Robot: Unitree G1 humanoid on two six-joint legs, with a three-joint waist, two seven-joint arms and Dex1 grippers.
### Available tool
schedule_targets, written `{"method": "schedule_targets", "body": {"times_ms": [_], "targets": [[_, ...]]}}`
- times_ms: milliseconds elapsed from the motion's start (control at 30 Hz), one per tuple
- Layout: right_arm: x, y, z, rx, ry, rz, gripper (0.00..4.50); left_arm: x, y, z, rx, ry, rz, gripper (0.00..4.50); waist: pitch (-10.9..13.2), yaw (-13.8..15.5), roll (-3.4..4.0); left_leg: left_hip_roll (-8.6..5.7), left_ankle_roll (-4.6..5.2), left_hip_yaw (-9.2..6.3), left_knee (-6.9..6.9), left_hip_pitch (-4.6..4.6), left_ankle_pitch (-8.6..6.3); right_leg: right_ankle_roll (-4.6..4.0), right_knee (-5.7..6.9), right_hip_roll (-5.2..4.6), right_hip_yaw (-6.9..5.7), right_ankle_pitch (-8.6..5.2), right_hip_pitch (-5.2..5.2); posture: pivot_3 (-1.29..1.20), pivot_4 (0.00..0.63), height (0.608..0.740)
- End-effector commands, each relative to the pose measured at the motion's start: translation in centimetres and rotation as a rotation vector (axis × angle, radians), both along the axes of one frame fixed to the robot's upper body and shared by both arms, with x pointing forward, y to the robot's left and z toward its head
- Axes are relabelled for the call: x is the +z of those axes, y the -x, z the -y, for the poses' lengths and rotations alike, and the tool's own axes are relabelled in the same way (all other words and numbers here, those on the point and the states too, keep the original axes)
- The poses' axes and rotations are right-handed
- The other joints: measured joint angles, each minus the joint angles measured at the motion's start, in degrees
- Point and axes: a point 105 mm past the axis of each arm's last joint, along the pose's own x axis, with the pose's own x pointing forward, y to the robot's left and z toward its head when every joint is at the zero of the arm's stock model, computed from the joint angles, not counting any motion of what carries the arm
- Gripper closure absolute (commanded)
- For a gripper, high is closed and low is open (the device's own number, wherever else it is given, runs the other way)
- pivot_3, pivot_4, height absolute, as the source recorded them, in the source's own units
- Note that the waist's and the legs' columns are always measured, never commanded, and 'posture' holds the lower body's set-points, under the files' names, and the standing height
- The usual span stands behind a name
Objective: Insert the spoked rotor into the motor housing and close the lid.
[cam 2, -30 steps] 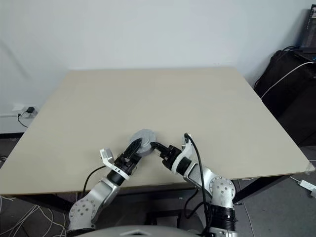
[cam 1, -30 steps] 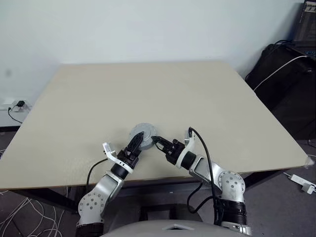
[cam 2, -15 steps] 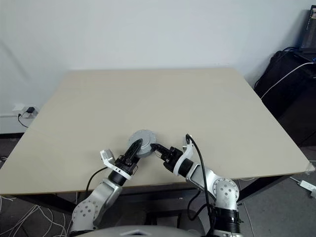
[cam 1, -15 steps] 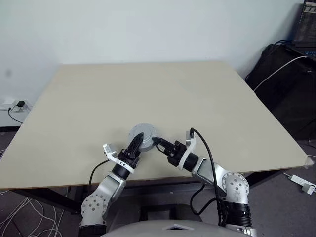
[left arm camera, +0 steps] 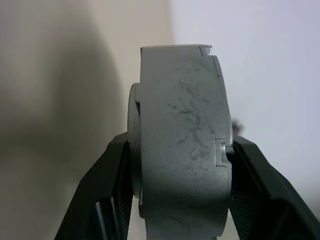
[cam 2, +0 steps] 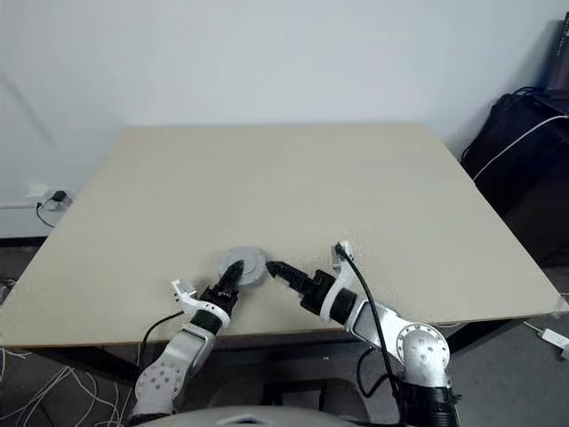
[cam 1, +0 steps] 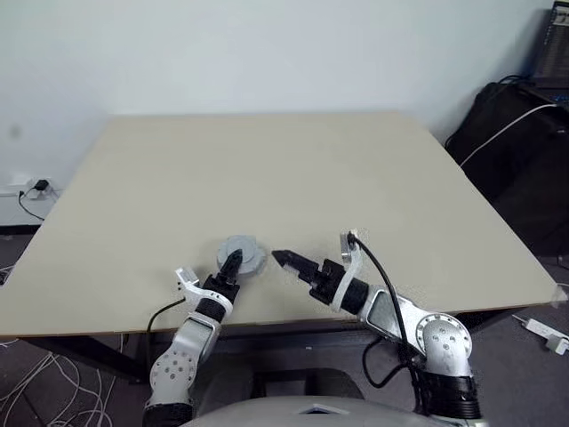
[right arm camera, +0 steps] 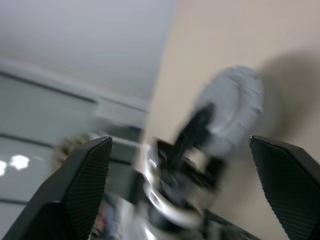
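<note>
Left wrist view: the closed motor housing is clamped edge-on between the left gripper fingers; in the right wrist view, the right gripper fingers are spread apart.

I'm working in a plain lab or office room: bare beige table, white wall, loose floor cables, black bag.

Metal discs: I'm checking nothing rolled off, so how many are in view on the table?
1: a grey disc assembly near the table's front edge, clamped in the left gripper. Inner parts may be hidden.
</note>
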Motion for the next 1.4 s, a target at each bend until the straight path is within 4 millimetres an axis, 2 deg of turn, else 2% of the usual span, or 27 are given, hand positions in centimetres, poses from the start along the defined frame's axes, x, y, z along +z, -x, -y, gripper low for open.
{"method": "schedule_targets", "body": {"times_ms": [33,167,300,433,600,800,1033,1167,1400], "targets": [[0.7,-0.9,1.1,-0.085,0.151,0.177,0.00,3.3,-3.0,0.1,0.086,0.062,0.120,2.36,0.0,0.4,-0.02,0.00,0.01,0.01,0.10,-0.02,0.00,0.03,0.00,0.00,0.00,0.02,0.02,0.00,0.000,0.740],[0.2,-1.5,2.1,-0.141,0.354,0.367,0.00,3.4,-5.2,-1.7,0.133,0.000,0.119,2.36,0.0,0.7,-0.05,0.00,0.05,0.00,0.33,0.07,-0.04,0.21,-0.03,-0.02,-0.04,0.14,0.27,0.00,0.000,0.740],[-1.0,-1.1,2.3,-0.094,0.603,0.602,0.00,3.2,-7.6,-2.9,0.188,-0.034,0.094,2.36,0.0,0.9,-0.18,-0.04,-0.07,0.02,0.54,0.13,0.04,0.33,-0.08,0.01,-0.06,0.20,0.44,0.00,0.000,0.740],[-1.8,-0.9,2.7,-0.121,0.675,0.703,0.00,3.4,-9.6,-3.3,0.201,-0.058,0.089,2.36,0.1,1.3,-0.57,-0.05,-0.26,0.01,0.59,0.15,0.16,0.38,-0.08,0.07,-0.10,0.22,0.48,0.00,0.000,0.740],[-3.0,-0.8,3.6,-0.151,0.725,0.726,0.00,3.7,-11.9,-3.8,0.211,-0.098,0.071,2.36,0.1,1.3,-0.78,-0.04,-0.30,0.03,0.61,0.22,0.19,0.46,-0.08,0.11,-0.11,0.27,0.57,0.00,0.000,0.740],[-4.5,-0.7,4.4,-0.188,0.784,0.692,0.00,3.0,-13.7,-4.7,0.242,-0.185,-0.005,2.36,0.2,1.2,-0.88,0.00,-0.39,0.02,0.57,0.30,0.23,0.49,-0.06,0.23,-0.09,0.30,0.57,0.00,0.000,0.740],[-4.7,-0.6,4.4,-0.190,0.790,0.686,0.00,1.0,-14.1,-4.7,0.225,-0.278,-0.153,2.36,0.2,1.3,-0.93,0.01,-0.49,0.01,0.48,0.32,0.29,0.49,-0.06,0.23,-0.09,0.30,0.56,0.00,0.000,0.740],[-4.8,-0.6,4.6,-0.189,0.801,0.686,0.00,0.4,-13.9,-4.2,0.190,-0.282,-0.163,2.36,0.2,1.1,-0.92,0.00,-0.58,0.08,0.44,0.50,0.34,0.49,-0.05,0.15,-0.02,0.42,0.68,0.00,0.000,0.740],[-5.0,-0.7,4.4,-0.196,0.796,0.675,0.00,-1.9,-11.2,-5.1,0.185,-0.310,-0.222,0.10,-0.2,0.4,-0.83,0.01,-0.58,0.07,0.27,0.70,0.33,0.42,-0.02,0.12,0.12,0.46,0.74,0.00,0.000,0.740]]}}
